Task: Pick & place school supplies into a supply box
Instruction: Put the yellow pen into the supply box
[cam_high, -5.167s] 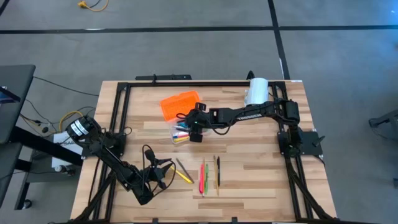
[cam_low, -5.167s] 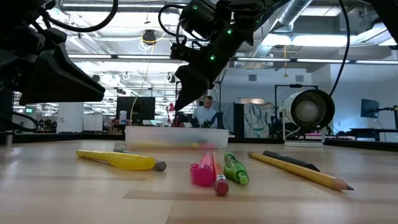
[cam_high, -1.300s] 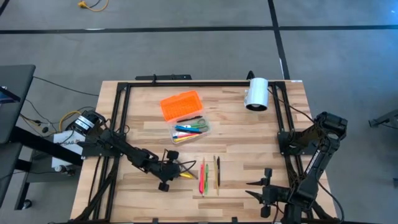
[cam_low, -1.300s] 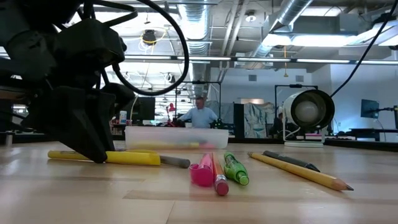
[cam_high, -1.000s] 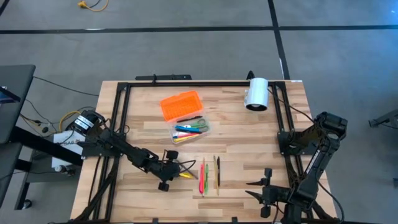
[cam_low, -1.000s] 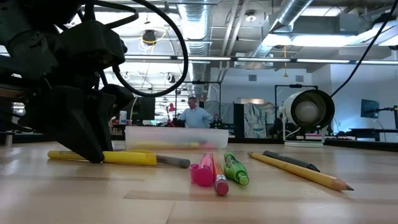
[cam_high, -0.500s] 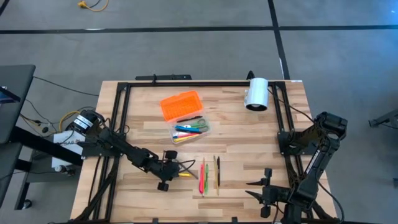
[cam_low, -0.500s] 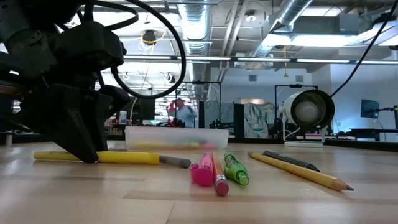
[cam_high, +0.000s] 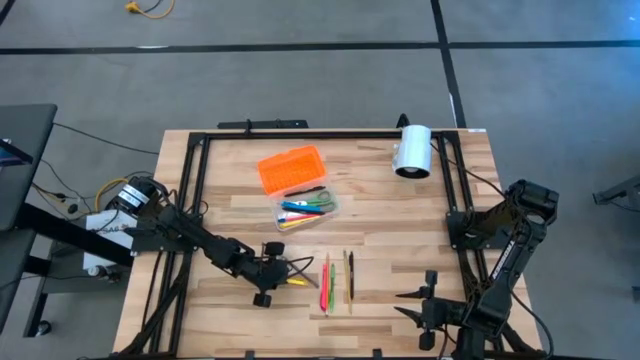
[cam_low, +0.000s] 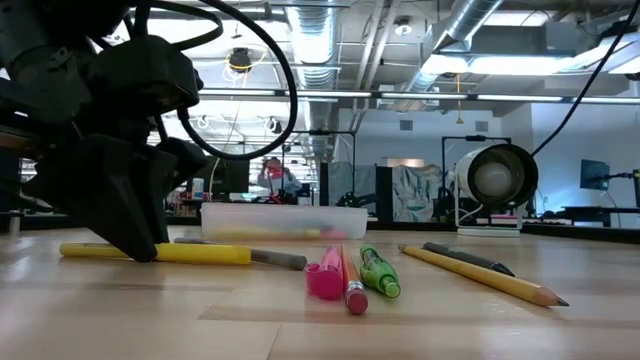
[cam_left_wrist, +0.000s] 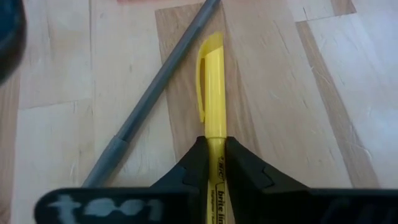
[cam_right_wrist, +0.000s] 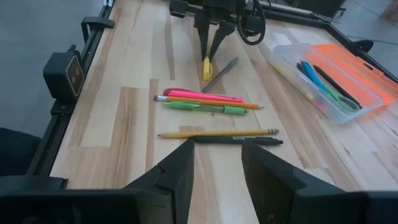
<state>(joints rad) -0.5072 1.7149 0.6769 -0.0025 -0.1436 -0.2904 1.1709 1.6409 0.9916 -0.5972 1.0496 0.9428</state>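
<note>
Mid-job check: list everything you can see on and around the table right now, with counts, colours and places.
yellow highlighter: 1, yellow, on the table, clamped in the left hand
grey pen: 1, grey, lying beside the highlighter
loose pens and pencils: 5, pink, orange, green, wood-yellow, black, in a row on the table's near half
supply box: 1, clear base, mid-table, holding blue, black and green items
orange lid: 1, orange, next to the box, farther back
white cylinder: 1, white, far right corner
person: 1, in the room behind
left hand: shut on the highlighter
right hand: open, parked at near right edge
</note>
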